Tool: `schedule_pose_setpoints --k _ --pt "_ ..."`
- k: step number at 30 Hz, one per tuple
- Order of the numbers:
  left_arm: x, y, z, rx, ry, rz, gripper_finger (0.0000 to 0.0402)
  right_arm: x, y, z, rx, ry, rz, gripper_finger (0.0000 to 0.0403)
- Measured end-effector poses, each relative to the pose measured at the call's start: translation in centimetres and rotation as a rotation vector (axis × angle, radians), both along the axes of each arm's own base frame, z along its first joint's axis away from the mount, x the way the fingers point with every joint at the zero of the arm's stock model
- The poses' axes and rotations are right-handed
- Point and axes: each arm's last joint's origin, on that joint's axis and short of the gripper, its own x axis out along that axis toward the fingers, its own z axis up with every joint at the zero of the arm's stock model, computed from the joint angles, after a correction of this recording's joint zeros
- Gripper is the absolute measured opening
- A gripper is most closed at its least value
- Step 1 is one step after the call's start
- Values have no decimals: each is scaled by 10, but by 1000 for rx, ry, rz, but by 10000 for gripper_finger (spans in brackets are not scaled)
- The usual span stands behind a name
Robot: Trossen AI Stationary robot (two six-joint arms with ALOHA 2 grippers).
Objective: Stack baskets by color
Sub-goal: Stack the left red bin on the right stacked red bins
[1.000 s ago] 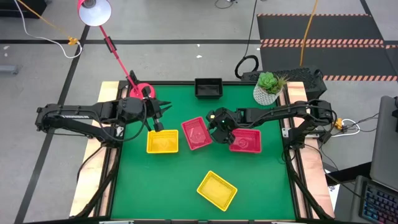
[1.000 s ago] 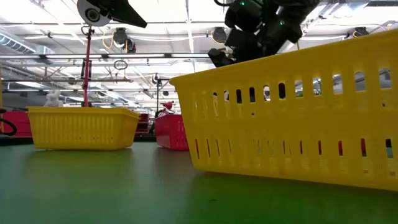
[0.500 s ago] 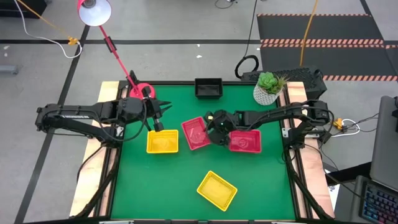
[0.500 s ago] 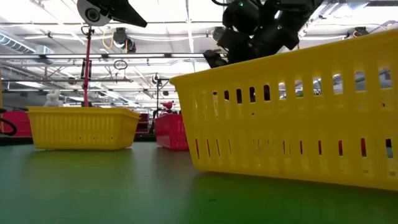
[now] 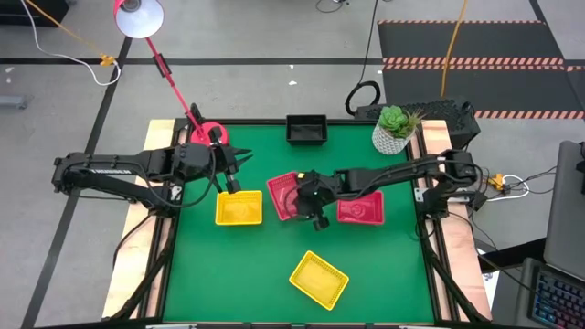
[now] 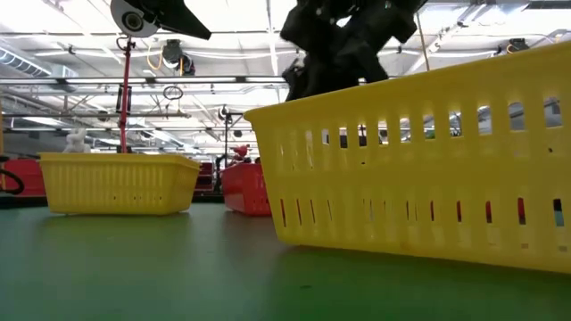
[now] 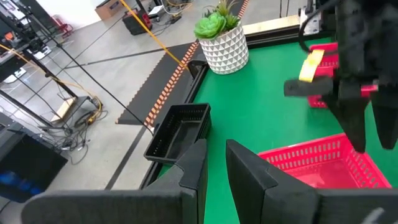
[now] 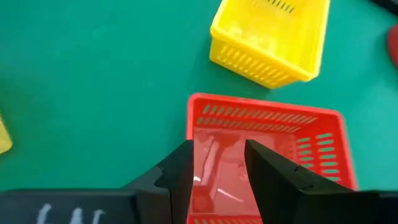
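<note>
Two grippers: both over the green surface [image 5: 265, 274].
Right gripper [image 5: 309, 203]: middle of the high frame, above the right edge of the left red basket [image 5: 286, 196]; fingers [image 8: 268, 167] parted with a clear gap, gripping nothing, the red basket directly under them.
Left gripper [image 5: 228, 179]: left of centre, above the upper edge of the left yellow basket [image 5: 239, 208]; fingers [image 7: 249, 175] nearly together, nothing between them.
Other baskets: second red one [image 5: 362, 207] right of centre; second yellow one [image 5: 319, 278] lower centre; black one [image 5: 306, 129] at the top edge.
Change: right gripper has shifted left, from beside the right red basket to over the left one; left arm unmoved.
</note>
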Motion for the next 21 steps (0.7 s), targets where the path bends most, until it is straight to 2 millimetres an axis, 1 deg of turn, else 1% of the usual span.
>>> schedule_pose_setpoints --k 3,6,11,18,21 --pt "0 0 0 -1 -2 1 60 4 -1 -14 58 42 -14 145" --pt "0 0 0 0 -1 0 60 9 -4 -22 89 58 -39 152" --pt "0 0 0 0 -1 1 60 18 -8 -15 104 41 -68 160" --pt "0 0 0 1 1 0 60 15 -10 -25 104 124 -75 156" --pt "0 0 0 1 1 1 60 17 -10 -26 120 115 -61 156"
